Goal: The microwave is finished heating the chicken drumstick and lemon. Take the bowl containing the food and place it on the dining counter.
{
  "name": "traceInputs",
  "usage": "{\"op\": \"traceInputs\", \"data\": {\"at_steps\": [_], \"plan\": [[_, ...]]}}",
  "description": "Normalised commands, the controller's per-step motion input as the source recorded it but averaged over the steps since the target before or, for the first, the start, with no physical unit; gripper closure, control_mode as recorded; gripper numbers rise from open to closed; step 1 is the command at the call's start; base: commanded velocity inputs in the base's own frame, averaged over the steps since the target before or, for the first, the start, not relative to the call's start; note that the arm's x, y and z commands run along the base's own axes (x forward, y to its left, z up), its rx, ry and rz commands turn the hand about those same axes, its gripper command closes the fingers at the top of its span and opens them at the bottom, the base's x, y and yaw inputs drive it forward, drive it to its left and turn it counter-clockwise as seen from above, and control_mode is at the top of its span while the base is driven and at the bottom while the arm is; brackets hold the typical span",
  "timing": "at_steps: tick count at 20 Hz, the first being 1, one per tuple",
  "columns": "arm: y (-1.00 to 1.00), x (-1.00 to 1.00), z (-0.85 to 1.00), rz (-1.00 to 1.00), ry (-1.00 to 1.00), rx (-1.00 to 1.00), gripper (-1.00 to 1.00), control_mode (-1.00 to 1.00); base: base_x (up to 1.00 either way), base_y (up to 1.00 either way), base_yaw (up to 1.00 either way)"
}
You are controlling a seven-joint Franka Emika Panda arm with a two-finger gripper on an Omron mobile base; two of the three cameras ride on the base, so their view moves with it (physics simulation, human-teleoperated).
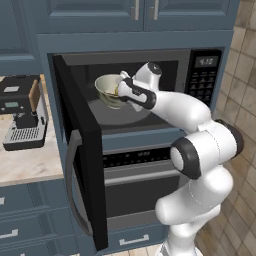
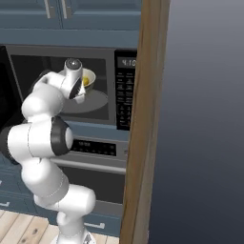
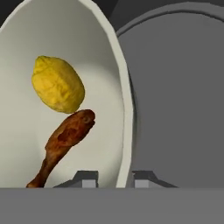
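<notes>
The black microwave (image 1: 202,75) stands with its door (image 1: 82,150) swung out to the left. Inside it, the cream bowl (image 1: 107,90) hangs tilted just above the grey turntable (image 1: 117,116). My gripper (image 1: 121,90) is shut on the bowl's right rim. In the hand view my gripper (image 3: 114,178) straddles that rim, one tip inside the bowl (image 3: 105,87) and one outside. The yellow lemon (image 3: 58,84) and the reddish-brown chicken drumstick (image 3: 65,140) lie in the bowl, touching. From the right base view the bowl (image 2: 90,75) and lemon (image 2: 86,81) peek out past the hand. The dining counter is out of view.
The open door juts toward the base on the left of the arm. A coffee machine (image 1: 22,112) sits on the stone counter (image 1: 25,165) left of the microwave. An oven (image 1: 135,185) lies below it. A wooden panel (image 2: 143,119) rises close on the right.
</notes>
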Motion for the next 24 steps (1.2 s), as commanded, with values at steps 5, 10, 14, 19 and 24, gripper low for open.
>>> {"op": "traceInputs", "data": {"at_steps": [5,10,14,19,24], "plan": [[0.00,-0.58,0.00,0.00,-0.12,0.00,1.00,-1.00,0.00,0.00,0.00],[-0.01,-0.94,0.23,-0.01,-0.18,0.01,1.00,-1.00,0.00,0.00,0.00],[-0.01,-1.00,0.51,-0.03,-0.01,0.00,1.00,-1.00,0.00,0.00,0.00],[-0.11,-1.00,0.61,-0.03,0.04,0.00,1.00,-1.00,0.00,0.00,0.00],[-0.36,-1.00,0.60,-0.02,0.22,0.00,1.00,-1.00,0.00,0.00,0.00]]}}
